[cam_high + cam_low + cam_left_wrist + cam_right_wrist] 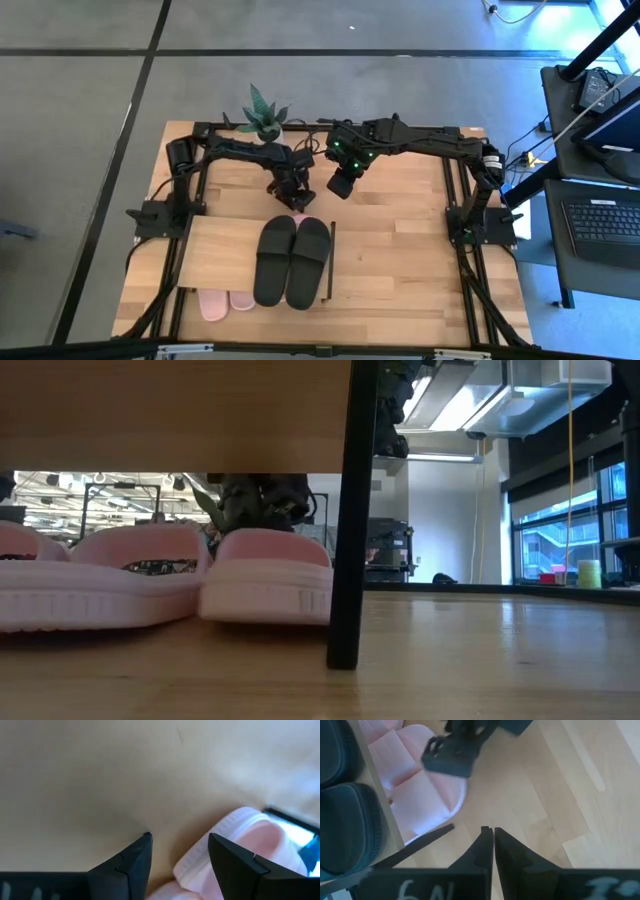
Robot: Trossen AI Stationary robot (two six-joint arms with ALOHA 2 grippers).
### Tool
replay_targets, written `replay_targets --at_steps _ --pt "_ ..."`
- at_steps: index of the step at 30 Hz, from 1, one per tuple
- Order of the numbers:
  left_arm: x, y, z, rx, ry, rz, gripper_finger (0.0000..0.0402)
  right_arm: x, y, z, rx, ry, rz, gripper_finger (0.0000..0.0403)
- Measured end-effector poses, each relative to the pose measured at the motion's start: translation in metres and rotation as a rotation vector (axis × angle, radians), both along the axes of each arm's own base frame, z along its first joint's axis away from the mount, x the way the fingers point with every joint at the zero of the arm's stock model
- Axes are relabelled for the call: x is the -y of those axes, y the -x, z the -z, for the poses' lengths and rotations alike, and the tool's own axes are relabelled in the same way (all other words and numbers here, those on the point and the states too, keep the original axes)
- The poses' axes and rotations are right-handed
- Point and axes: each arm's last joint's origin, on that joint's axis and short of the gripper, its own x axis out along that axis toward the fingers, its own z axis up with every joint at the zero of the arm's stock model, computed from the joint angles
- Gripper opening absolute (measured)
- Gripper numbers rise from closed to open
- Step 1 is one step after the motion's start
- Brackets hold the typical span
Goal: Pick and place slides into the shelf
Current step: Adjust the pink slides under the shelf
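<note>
Black slides (291,261) sit at lower centre on the shelf (222,252), while just above them the left gripper (296,200), jaws half open and empty over a pink slide (235,845), risks shoving it sideways.

2 dark, near-black arms (240,152) of jointed segments span the upper middle of the high view, mounted on black bases at the left and right table edges. The right arm (430,142) carries small green lights near its wrist. Black cables trail from both bases. The left gripper (180,862) has 2 matte black wedge-shaped fingers with angular tips. The right gripper (493,837) has 2 black tapering fingers, and white handwritten marks sit on its body at the frame's bottom.
</note>
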Motion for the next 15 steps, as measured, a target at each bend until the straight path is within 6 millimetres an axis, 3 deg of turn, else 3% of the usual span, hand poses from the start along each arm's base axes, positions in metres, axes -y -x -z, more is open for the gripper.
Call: replay_targets --at_steps 6,11,15 --pt "0.015 -0.005 0.001 0.01 0.036 0.051 0.0185 0.0 0.0 0.0 0.003 0.009 -0.019 0.0019" --pt "0.012 -0.004 0.0 0.032 0.03 0.074 0.0185 0.0 0.0 0.0 0.001 0.008 -0.017 0.0019" --pt "0.01 -0.001 -0.016 0.094 0.02 0.093 0.0185 0.0 0.001 0.0 -0.004 0.006 -0.015 0.0019"
